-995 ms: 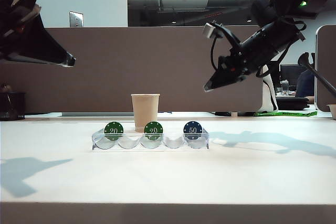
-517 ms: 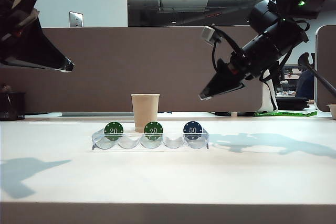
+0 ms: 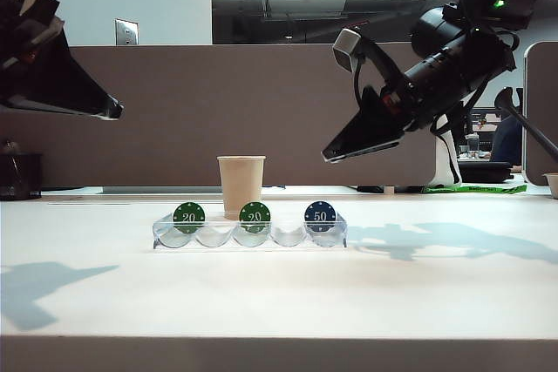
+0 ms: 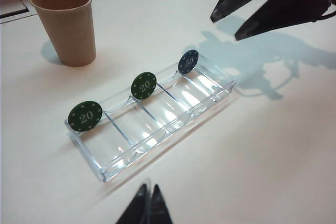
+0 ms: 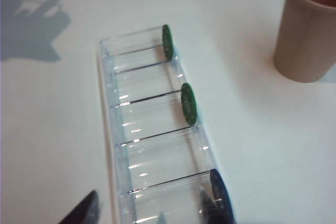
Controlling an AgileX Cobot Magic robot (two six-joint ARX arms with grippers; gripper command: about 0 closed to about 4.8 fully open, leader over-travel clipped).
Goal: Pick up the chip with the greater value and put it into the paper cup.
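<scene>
3 chips: they stand on edge in the clear tray point(image 3: 250, 237) on the white desk point(image 3: 279, 294), 2 green and 1 dark blue.
Left tool point(image 4: 147, 209): high at the far left of the exterior view, well clear of the desk; in its own wrist view only 2 dark fingertips show, pressed close together with nothing between them, though the tips are cropped, so that reading is a fair guess.
Green chip, far left point(image 3: 188, 216): marked "20", in the tray's left end slot.
Paper cup point(image 3: 241, 186): upright and open-mouthed on the desk just behind the tray, between the 2 green chips as the exterior view shows it; I see nothing in it.
Green chip, middle point(image 3: 255, 215): marked "20", in the middle slot, in front of the cup.
Blue chip point(image 3: 320, 215): marked "50", in the tray's right end slot, untouched.
Right tool point(image 3: 336, 152): in the air above and just right of the blue chip, pointing down toward the left, fingers about half open and holding nothing; its own wrist view shows 1 dark fingertip point(image 5: 84, 211) off the tray's side.
</scene>
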